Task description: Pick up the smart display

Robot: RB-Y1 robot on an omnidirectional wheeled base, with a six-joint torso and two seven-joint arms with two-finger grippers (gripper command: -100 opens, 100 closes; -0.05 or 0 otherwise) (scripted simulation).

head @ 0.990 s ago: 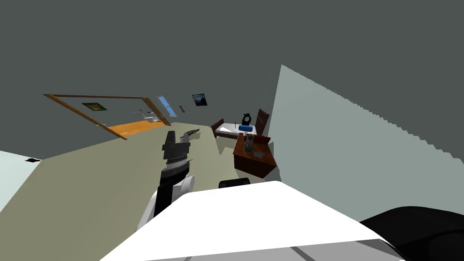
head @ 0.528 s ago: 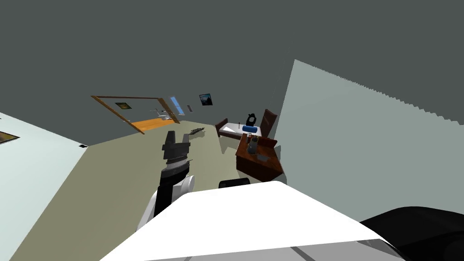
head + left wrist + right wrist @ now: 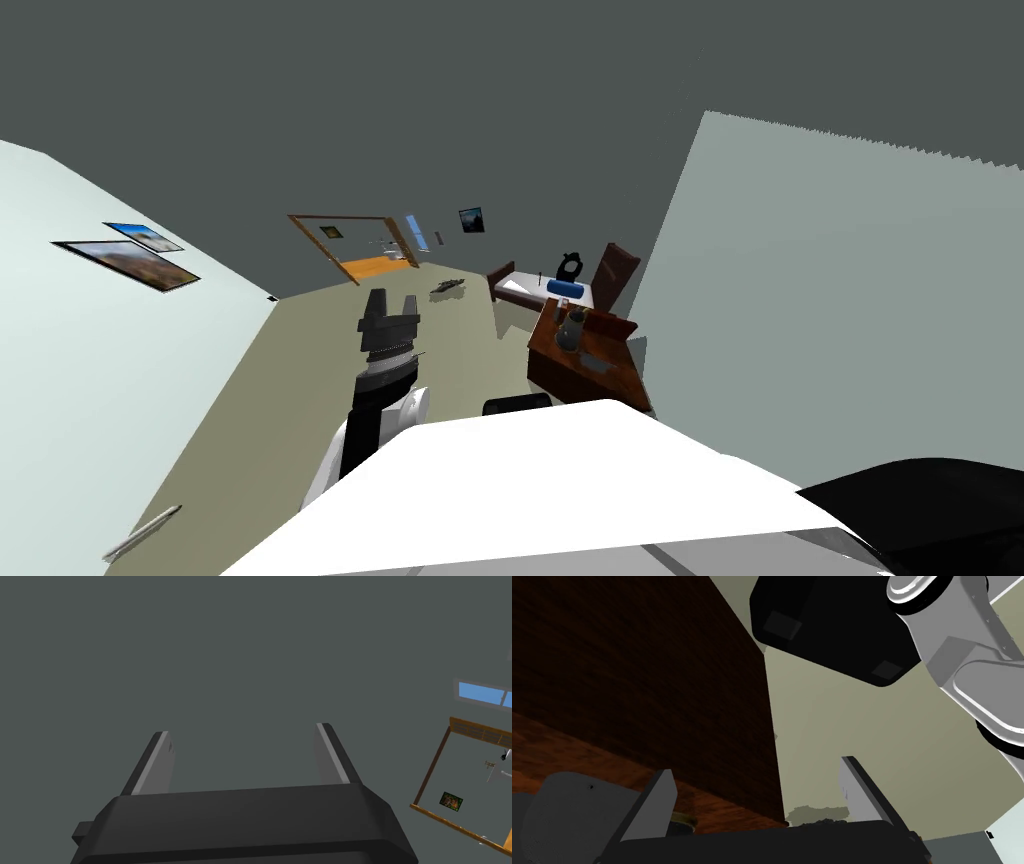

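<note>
The smart display (image 3: 572, 816) appears in the right wrist view as a rounded, pale grey shell with one tiny dark hole. It rests on the bench (image 3: 637, 676), on the lighter red-brown face close to its edge. The part that shows is wider than it is tall, and its long axis runs roughly along that bench edge. One end is cut off and the other is hidden behind a finger (image 3: 654, 801), so I cannot tell which way its screen points. The right end effector (image 3: 757, 768) is wide, its blades well apart with nothing between them; whether that finger touches the shell cannot be judged. Just beside the display a brass-coloured ring (image 3: 683, 821) peeks out, and past the bench's corner lies the olive floor (image 3: 822, 741). In the head view the bench stands forward and to my right, beside the pale wall (image 3: 800, 300). It carries an upright grey thing (image 3: 571, 330) near its far edge and a flat grey slab (image 3: 596, 362) near its middle; which of them is the display I cannot tell. Behind it is a bed (image 3: 525, 290) with a blue roll (image 3: 565, 287). The left end effector (image 3: 388, 305) is raised over the floor, well apart from the bench, wide and empty.
</note>
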